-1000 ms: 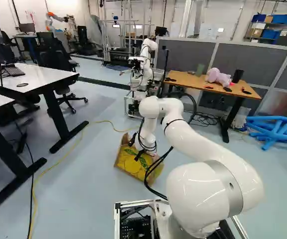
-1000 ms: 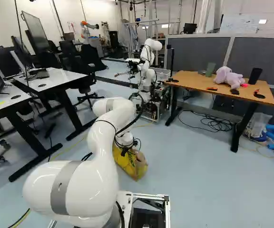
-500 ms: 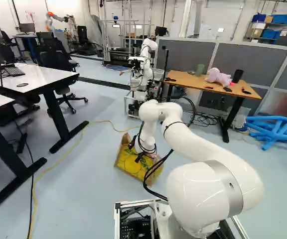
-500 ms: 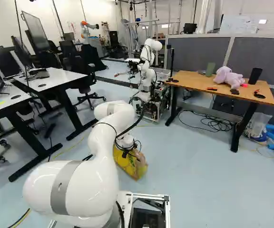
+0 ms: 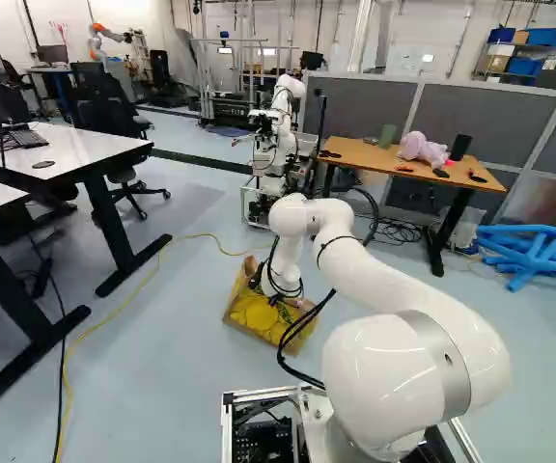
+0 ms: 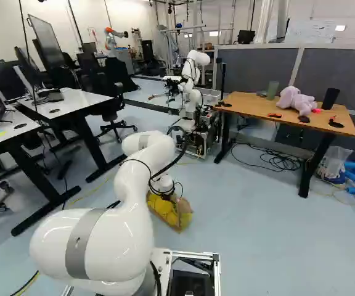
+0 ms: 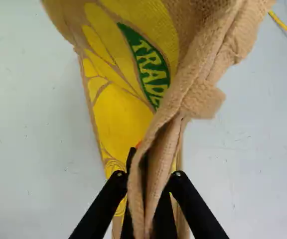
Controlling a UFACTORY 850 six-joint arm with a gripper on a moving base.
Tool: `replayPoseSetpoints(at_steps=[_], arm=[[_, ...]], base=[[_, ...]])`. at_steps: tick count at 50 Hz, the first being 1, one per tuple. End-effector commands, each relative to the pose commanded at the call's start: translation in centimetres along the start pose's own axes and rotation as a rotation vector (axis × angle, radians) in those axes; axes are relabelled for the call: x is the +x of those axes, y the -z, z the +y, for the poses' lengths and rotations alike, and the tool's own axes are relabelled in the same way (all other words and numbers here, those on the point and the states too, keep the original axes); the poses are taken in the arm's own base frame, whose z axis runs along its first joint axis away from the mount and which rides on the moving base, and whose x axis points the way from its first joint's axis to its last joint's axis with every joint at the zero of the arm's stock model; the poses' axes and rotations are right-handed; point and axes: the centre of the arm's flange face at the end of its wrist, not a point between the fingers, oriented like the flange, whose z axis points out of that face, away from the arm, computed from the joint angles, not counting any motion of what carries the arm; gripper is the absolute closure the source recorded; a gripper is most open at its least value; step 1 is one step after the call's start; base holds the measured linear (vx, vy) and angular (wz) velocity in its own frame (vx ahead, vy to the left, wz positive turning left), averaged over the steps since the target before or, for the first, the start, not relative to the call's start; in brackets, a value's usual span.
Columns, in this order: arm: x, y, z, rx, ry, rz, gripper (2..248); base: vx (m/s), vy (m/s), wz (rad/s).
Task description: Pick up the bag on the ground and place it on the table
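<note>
Bag (image 5: 257, 316) Clamped in End Effector (image 5: 276, 298)

In the left base view, a white desk (image 5: 77, 145) stands toward 10 o'clock. The bag is on the floor (image 5: 172, 386) toward 6, rim pinched from both sides. Toward 2, a wooden desk (image 5: 363, 154) holds a pink plush toy (image 5: 419, 147); blue tubes (image 5: 537, 253) lie toward 3.

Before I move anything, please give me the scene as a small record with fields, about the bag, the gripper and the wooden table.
bag: burlap bag with yellow and green print
bag_place: down at the floor, ahead of the base; whether it bears weight there, cannot tell
gripper: gripper shut on a fold of the bag's cloth
table: wooden table, beyond the bag
on_table: includes plush toy, green cup, black cup
task_state: bag not yet on table
</note>
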Motion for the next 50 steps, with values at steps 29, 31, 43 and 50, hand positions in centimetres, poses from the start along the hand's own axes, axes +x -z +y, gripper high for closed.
replayPoseSetpoints(at_steps=[29, 31, 43, 50], arm=[[0.7, 2.0, 0.4, 0.001, 0.000, -0.001, 228], [0.8, 2.3, 0.5, 0.001, 0.000, -0.001, 228], [1.4, 3.9, 0.8, 0.001, 0.000, -0.001, 228], [1.8, 4.9, 1.1, -0.001, -0.001, 0.000, 228]], base=[[0.000, 0.000, 0.000], [0.000, 0.000, 0.000], [0.000, 0.000, 0.000], [0.000, 0.000, 0.000]])
